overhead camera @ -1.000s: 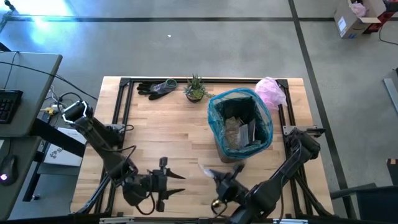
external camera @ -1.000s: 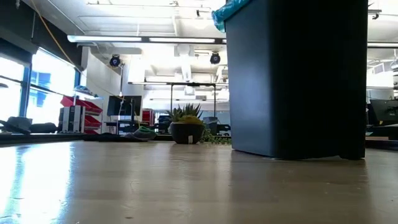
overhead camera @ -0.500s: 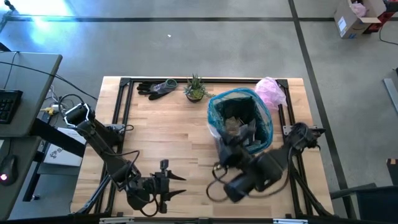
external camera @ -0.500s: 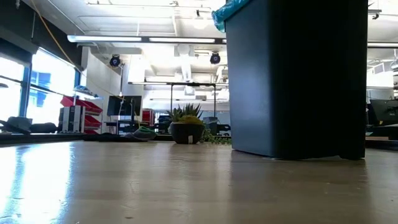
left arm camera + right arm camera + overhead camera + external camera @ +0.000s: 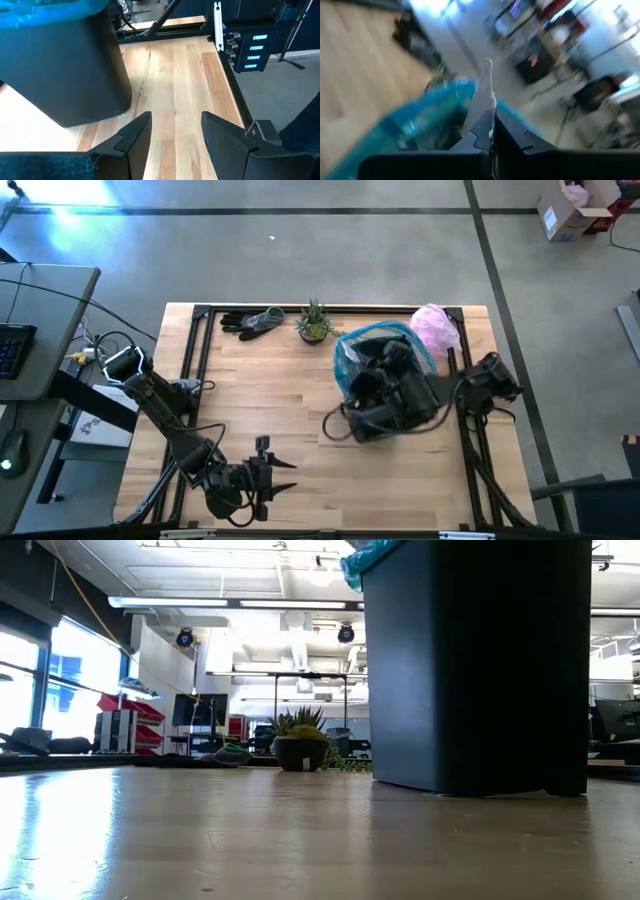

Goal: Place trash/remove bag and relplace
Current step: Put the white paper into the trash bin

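A dark bin lined with the teal bag stands at the table's right half; it also fills the low view and shows in the left wrist view. My right gripper is raised over the bin's near side, shut on a thin clear wrapper, a piece of the trash. What lies inside the bin is mostly hidden by the arm. My left gripper stands open near the table's front edge, left of the bin, its fingers with nothing between them. My right gripper pinches the clear wrapper's lower end between its two fingers. The wrapper's free end sticks out past the fingertips, lifted clear of the table, with the bag's teal rim beyond it.
A small potted plant and dark gloves lie at the far edge. A pale pink bag sits behind the bin at the far right. A black frame rail borders the table. Bare wood lies between the arms.
My right gripper, still shut, has risen higher from above the table near its front edge and swung toward the far edge, turning as it went, until it came over the bin. The small pale wrapper that it already held has moved with it to the bin.
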Controlling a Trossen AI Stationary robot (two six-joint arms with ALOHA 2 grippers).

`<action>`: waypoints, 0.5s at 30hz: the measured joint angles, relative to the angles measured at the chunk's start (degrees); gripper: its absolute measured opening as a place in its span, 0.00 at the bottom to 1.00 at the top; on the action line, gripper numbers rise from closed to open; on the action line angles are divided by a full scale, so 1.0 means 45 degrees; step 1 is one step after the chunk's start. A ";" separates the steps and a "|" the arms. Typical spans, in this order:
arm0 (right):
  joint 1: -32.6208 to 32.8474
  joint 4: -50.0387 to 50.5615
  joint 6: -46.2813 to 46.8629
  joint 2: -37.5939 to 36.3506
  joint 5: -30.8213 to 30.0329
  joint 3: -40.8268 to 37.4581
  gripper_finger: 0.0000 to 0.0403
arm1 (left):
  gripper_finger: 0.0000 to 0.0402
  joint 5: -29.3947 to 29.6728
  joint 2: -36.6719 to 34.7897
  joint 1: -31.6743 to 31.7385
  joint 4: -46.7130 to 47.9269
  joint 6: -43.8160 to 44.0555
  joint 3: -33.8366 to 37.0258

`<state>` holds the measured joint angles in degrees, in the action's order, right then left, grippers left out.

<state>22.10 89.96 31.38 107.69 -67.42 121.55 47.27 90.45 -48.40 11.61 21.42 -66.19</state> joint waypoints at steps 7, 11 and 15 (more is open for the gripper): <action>-0.1411 0.0028 0.2208 -0.1691 0.4300 -0.2800 0.00 | 0.39 -0.0036 0.0000 -0.0039 0.0330 0.0201 -0.0007; -0.0834 0.0012 0.3249 -0.2430 0.4978 -0.3720 0.00 | 0.39 -0.0025 0.0005 -0.0068 0.0617 0.0210 -0.0010; -0.0210 -0.0005 0.4052 -0.2971 0.4868 -0.3908 0.02 | 0.39 -0.0030 0.0000 0.0107 0.0809 0.0195 -0.0010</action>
<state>21.16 89.94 49.61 94.33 -45.52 103.96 47.13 90.45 -47.92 15.25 22.30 -66.24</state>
